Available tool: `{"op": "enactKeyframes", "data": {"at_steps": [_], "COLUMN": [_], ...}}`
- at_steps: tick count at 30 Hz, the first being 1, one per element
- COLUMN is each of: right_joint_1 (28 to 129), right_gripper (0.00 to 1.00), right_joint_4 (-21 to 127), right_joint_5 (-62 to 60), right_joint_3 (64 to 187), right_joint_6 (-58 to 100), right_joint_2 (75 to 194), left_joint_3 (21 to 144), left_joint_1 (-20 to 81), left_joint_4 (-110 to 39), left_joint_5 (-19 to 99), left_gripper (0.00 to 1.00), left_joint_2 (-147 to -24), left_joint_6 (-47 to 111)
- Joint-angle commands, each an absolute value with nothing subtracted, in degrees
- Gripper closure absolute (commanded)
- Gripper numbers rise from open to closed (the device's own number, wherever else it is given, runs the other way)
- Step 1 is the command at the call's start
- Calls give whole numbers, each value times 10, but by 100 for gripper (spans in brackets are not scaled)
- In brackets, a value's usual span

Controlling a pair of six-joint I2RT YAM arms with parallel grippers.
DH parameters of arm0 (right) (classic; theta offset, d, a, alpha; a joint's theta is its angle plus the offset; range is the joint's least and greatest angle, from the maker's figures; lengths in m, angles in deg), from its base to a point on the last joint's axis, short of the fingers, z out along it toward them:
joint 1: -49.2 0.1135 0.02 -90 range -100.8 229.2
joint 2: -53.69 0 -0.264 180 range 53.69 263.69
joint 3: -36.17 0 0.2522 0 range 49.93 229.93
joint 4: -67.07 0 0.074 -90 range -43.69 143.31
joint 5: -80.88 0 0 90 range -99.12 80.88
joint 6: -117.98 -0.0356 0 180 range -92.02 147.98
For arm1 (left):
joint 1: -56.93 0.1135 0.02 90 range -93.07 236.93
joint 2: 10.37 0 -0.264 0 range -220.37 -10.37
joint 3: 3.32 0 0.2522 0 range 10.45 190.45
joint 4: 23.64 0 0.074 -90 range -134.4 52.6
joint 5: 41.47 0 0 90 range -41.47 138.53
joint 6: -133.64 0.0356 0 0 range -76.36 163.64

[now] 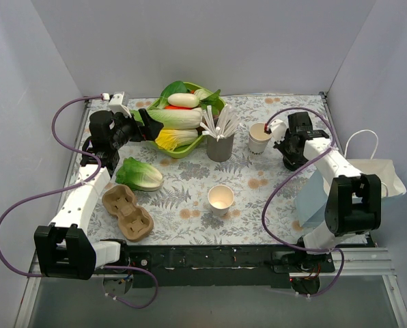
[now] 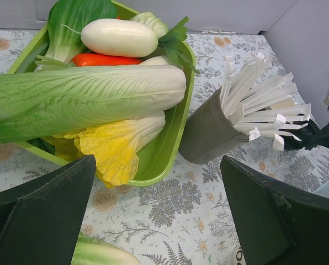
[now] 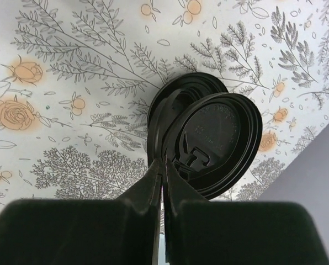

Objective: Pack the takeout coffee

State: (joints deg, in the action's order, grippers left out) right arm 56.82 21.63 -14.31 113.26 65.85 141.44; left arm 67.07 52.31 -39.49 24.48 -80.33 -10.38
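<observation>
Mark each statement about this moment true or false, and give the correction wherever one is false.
1. The right gripper pinches the rim of a black lid. True.
2. The left gripper is shut on a straw. False: it is open and holds nothing.
3. The paper cup at mid-table has no lid. True.
4. The cardboard cup carrier holds a cup. False: both of its wells are empty.
5. The straws stand in the green bowl. False: they stand in the grey cup beside that bowl.
</observation>
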Motion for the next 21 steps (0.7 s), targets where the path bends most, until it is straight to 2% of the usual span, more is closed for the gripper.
{"op": "enactKeyframes", "data": {"at_steps": [1, 7, 14, 17, 21], "right_joint_1": [568, 568, 567, 567, 566], "right_gripper": [93, 80, 79, 67, 63], "right_joint_4": [179, 176, 180, 181, 184], "right_joint_5": [-113, -102, -103, -103, -102], "right_joint_3": [1196, 1231, 1242, 1242, 1238], "right_joint_6": [623, 594, 582, 577, 566], "right_joint_2": [1448, 1478, 1503, 1512, 1527], "left_joint_3": [664, 659, 656, 656, 656], "left_joint_1": [522, 522, 522, 522, 522], "left_joint_4": [-388, -387, -388, -388, -388], "left_joint_5": [237, 238, 240, 241, 240], "left_gripper": [2, 2, 2, 2, 2], "left_joint_2": [-797, -794, -793, -793, -796], "left_joint_6": [-104, -104, -103, -103, -102]}}
